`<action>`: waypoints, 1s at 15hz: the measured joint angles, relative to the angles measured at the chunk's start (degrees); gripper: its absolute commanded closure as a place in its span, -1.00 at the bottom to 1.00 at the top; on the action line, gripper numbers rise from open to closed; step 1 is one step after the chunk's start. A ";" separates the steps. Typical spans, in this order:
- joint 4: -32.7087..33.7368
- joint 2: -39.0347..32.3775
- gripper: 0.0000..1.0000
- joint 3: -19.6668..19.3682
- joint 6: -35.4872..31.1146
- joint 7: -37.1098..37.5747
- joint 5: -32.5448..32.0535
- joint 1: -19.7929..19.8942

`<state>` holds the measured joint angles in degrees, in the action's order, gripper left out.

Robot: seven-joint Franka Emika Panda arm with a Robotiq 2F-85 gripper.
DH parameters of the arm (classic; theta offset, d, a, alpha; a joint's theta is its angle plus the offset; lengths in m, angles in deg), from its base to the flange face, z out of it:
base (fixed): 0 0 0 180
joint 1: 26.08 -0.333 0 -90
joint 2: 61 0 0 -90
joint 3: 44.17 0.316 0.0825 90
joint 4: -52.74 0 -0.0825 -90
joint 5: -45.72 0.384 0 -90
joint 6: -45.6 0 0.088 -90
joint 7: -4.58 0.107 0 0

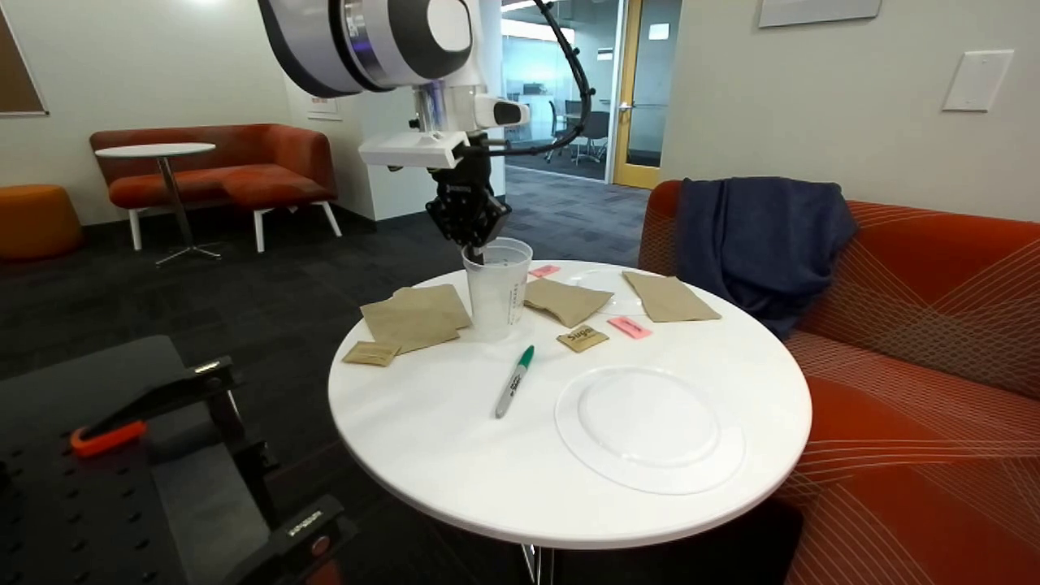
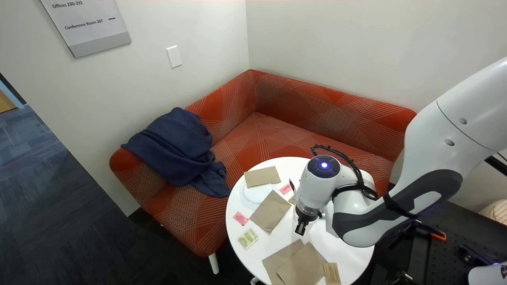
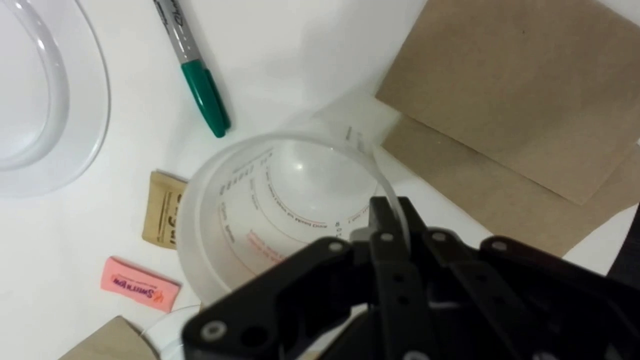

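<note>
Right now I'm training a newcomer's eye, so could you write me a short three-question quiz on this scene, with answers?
1. Pick one: the cap of the marker is A) red, B) green, C) black.
2. True or false: a dark blue cloth lies over part of the sofa.
3. What does the claw grip, and how?

Key:
1. B.
2. True.
3. The translucent cup, by its rim, with one finger inside and one outside.

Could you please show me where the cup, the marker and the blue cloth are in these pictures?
Cup [image 1: 494,292]: in an exterior view, on the middle of its side wall.
Marker [image 3: 196,76]: in the wrist view, on its green cap, near the barrel.
Blue cloth [image 2: 175,144]: in an exterior view, on its draped middle.
</note>
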<state>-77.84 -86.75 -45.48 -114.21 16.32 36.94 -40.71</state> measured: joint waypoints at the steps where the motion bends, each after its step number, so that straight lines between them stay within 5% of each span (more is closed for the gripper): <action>1: 0.14 -0.21 0.97 -0.19 0.00 0.00 0.00 -0.13; 2: 0.26 -0.41 0.39 -0.26 0.00 0.00 0.00 -0.18; 4: 0.38 -0.74 0.24 -0.28 -0.01 0.00 0.00 -0.20; 12: 0.51 -1.10 -0.97 -0.62 -0.04 0.17 0.00 -1.06; 15: 0.52 -0.82 -1.00 -1.63 -0.05 2.20 -0.74 -2.96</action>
<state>-77.32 -87.57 -47.11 -114.26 18.52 36.20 -43.68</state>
